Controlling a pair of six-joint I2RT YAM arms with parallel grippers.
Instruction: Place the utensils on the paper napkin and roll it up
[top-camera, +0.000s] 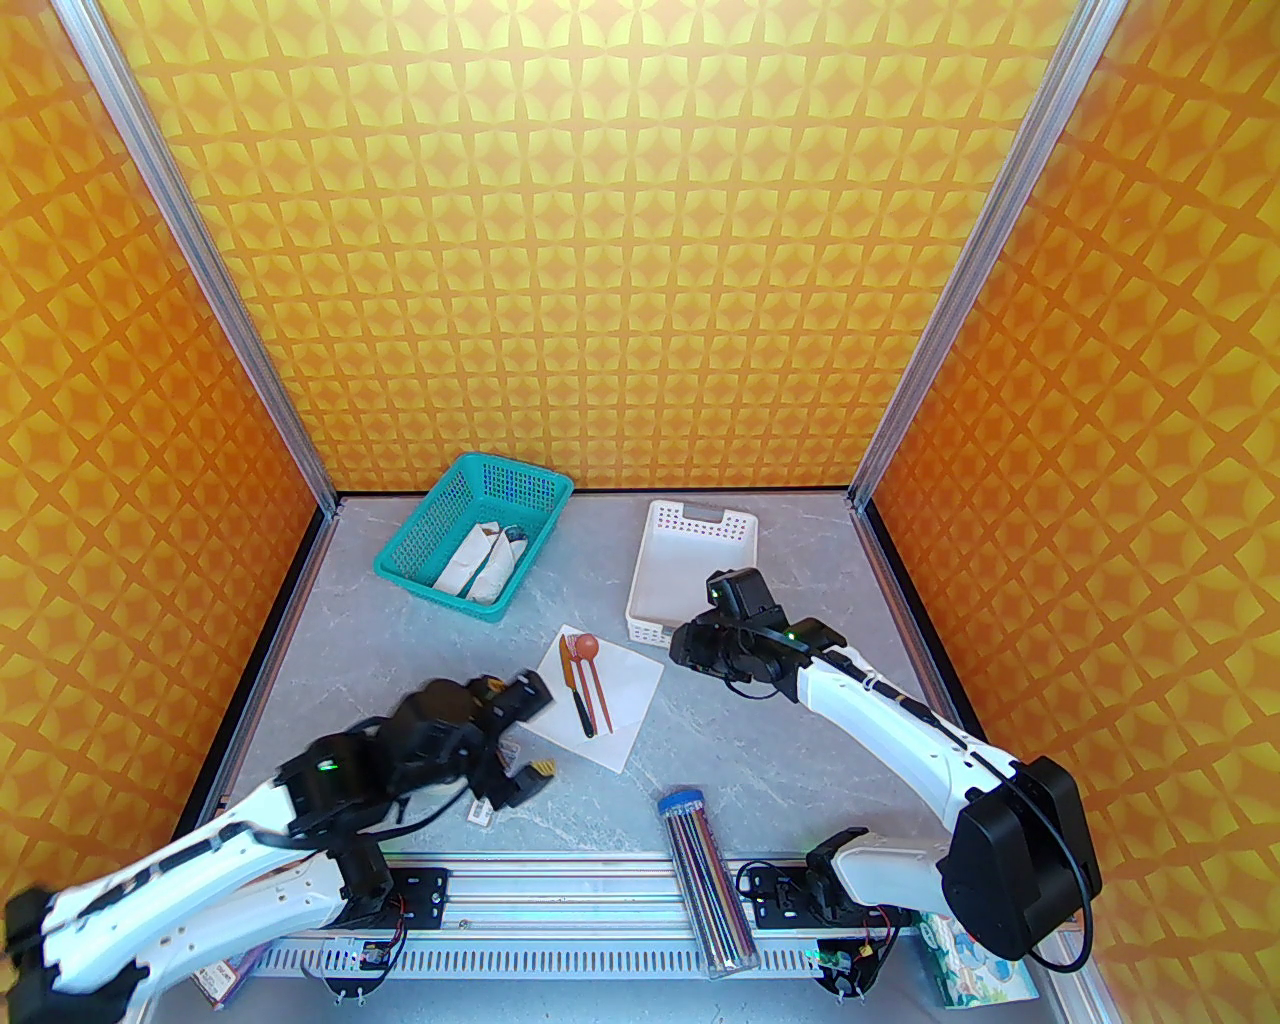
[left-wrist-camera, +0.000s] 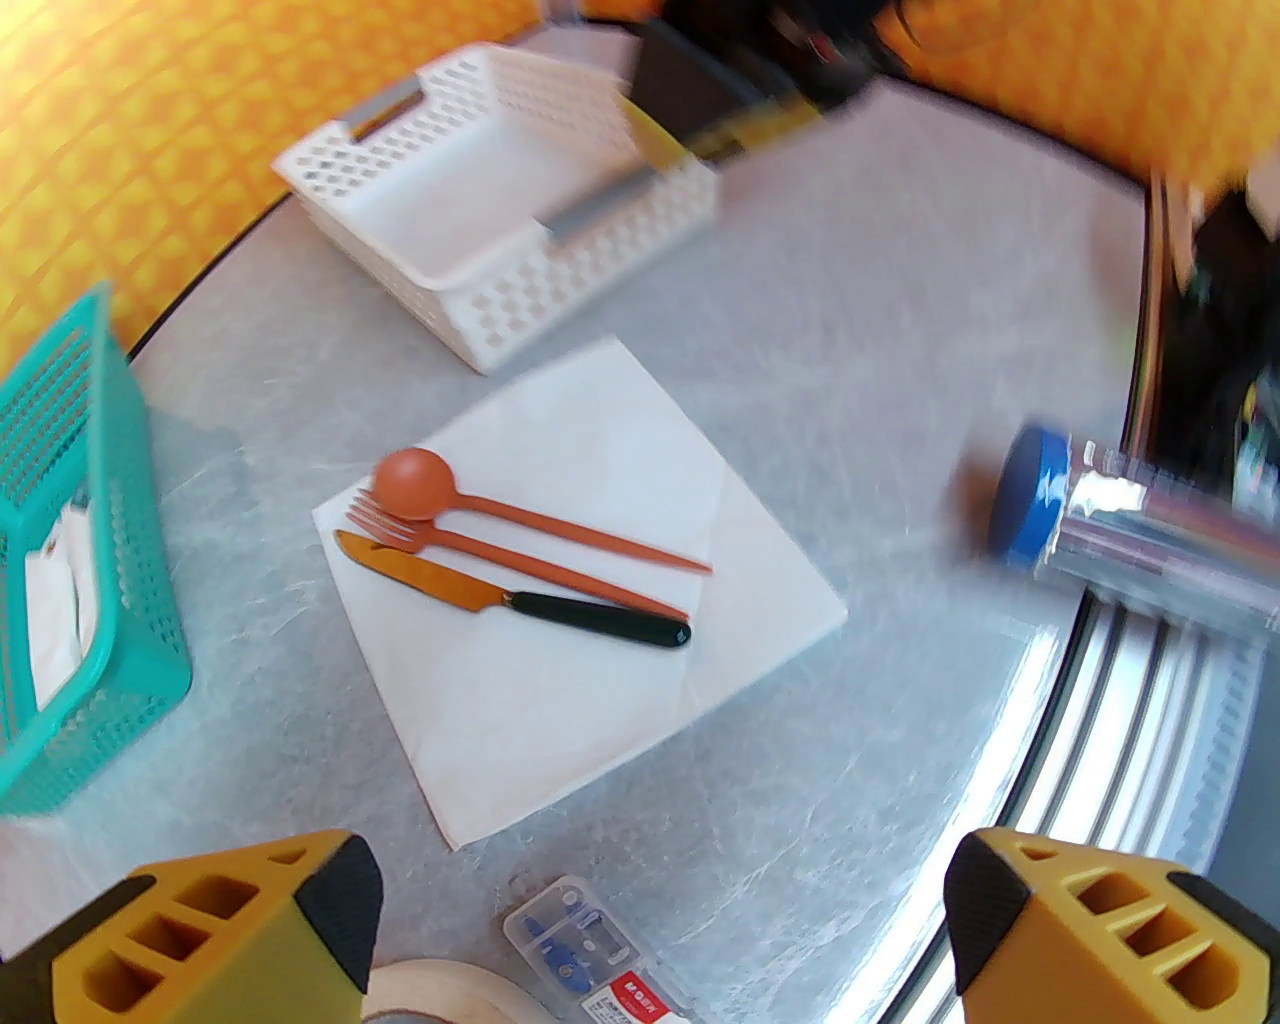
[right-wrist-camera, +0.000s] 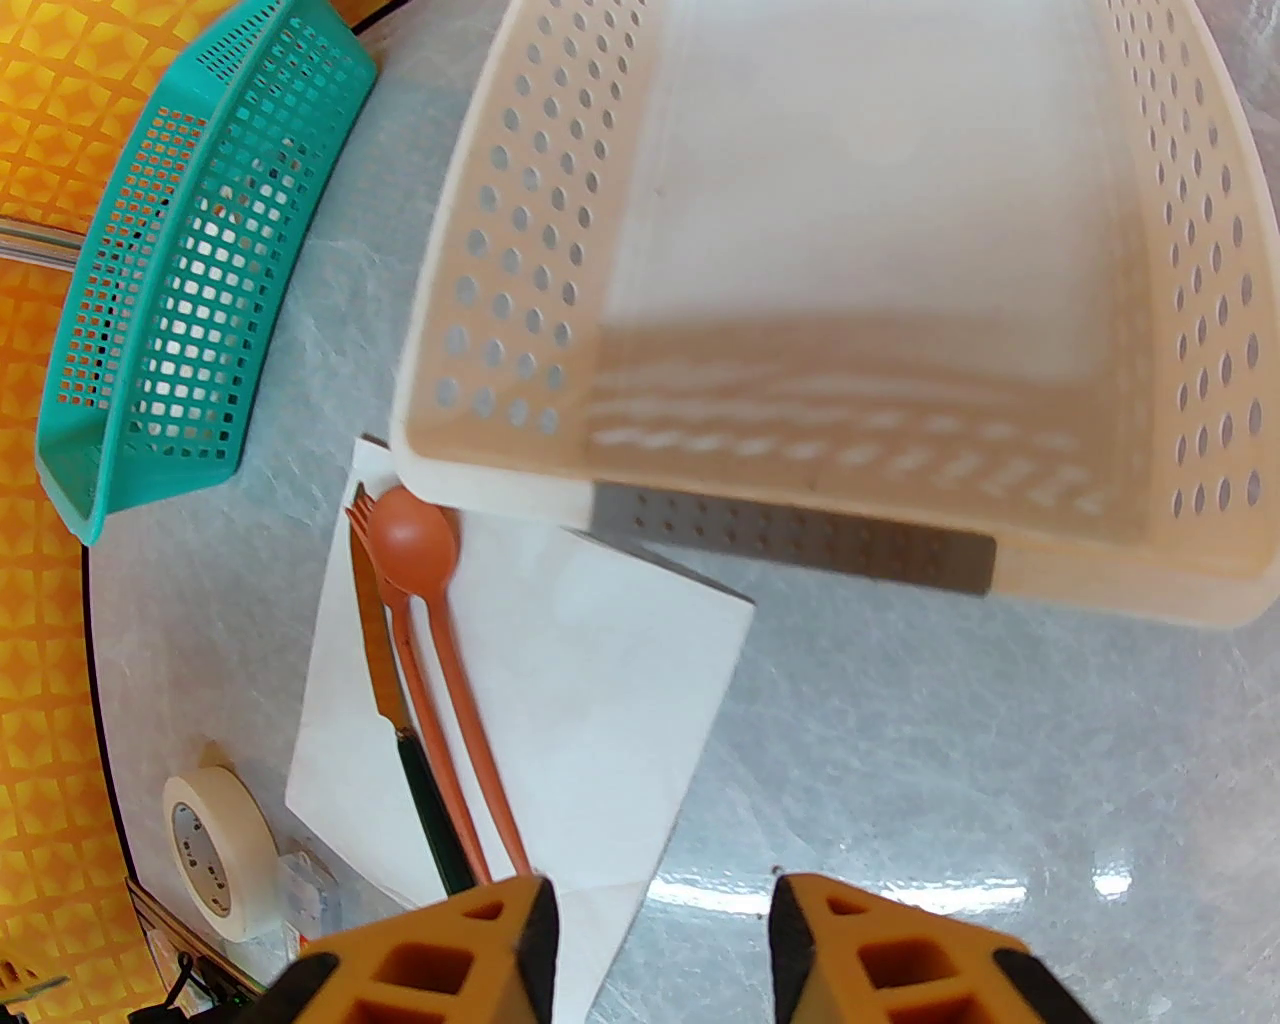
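The spoon, fork and knife are laid side by side on the napkin, close to one edge with their heads toward a corner, so rolling is judged to be the step left. The left gripper is spread wide and empty, held just off the napkin's near corner. The right gripper is parted partway with nothing between its jaws, held over the table by the white tray. If the thin paper were pinched carelessly, it could be torn or dragged, and the slim pieces could be slid off the edge they lie near, the spoon's bowl first. One napkin corner is set just beside the tray; whether the two touch cannot be made out, the left wrist view being blurred, and a roll could be snagged there. Two white rolled bundles with silvery tips are held in the teal basket; the tray's floor is seen bare.
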